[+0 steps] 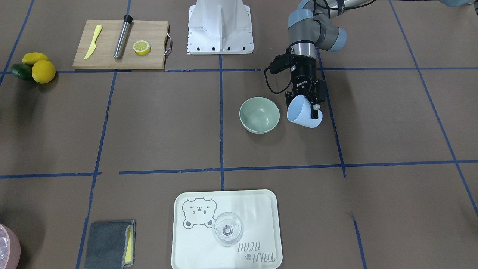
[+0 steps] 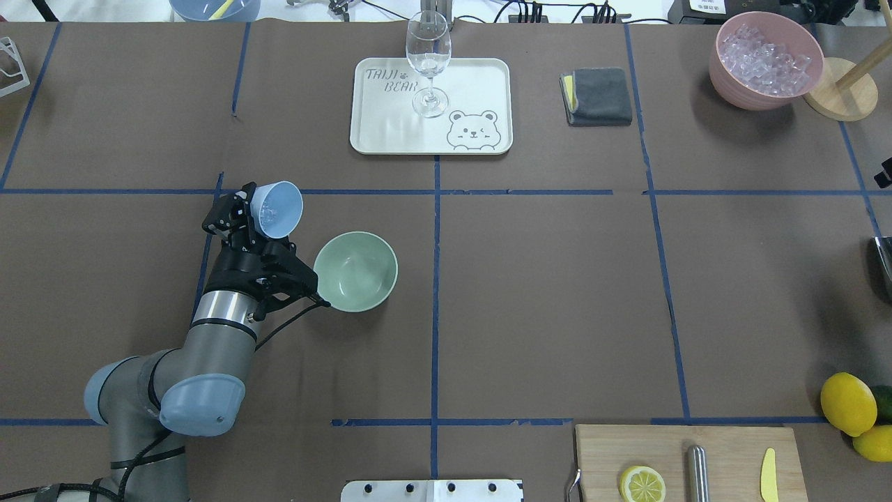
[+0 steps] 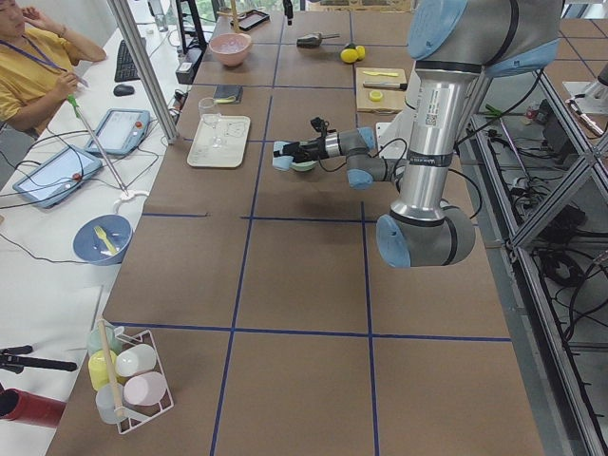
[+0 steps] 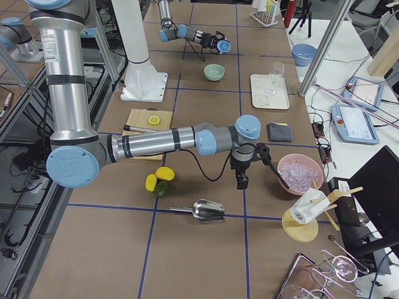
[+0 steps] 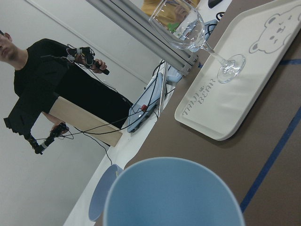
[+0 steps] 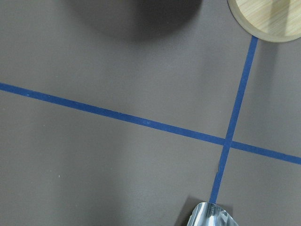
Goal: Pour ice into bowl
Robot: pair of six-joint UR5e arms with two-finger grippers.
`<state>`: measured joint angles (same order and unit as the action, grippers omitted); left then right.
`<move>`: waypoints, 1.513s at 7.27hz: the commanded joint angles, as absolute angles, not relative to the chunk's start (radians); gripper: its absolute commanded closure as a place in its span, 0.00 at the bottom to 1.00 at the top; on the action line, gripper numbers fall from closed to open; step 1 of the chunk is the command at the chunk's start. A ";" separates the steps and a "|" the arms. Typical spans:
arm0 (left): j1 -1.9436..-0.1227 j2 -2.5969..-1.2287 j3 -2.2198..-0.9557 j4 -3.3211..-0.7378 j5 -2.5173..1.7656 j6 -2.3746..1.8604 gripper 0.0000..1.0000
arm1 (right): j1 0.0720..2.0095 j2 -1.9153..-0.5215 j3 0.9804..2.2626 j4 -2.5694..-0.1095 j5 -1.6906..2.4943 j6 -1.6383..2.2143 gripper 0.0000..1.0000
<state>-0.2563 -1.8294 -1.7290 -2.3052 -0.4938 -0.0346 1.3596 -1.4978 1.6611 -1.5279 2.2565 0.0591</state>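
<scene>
1. The left fingers [image 2: 230,213] are closed on a blue cup [image 2: 277,209]. They hold it off the tabletop [image 2: 557,293], tilted, with its mouth turned toward the overhead camera.
2. The bowl [image 2: 355,271] stands upright on the tabletop just beside the cup and apart from it, on the robot's right of it. Its inside shows only smooth green.
3. I cannot tell whether the cup has anything in it. The left wrist view shows little more than its rim.
4. Ice [image 2: 763,56] lies heaped in a pink bowl [image 2: 732,87] at the far right corner, well apart from the green bowl.
5. The right fingers [image 4: 240,182] show in the right and left side views. They hang over the tabletop between the pink bowl and a metal scoop [image 4: 209,212]. Wide or narrow, I cannot tell.
6. A glass [image 2: 428,56] stands on a tray [image 2: 369,132] beyond the bowl.
</scene>
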 commanded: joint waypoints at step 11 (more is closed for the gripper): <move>-0.166 -1.899 -1.669 -2.307 -0.319 0.621 1.00 | 1.367 -1.509 1.661 -1.528 2.258 0.061 0.00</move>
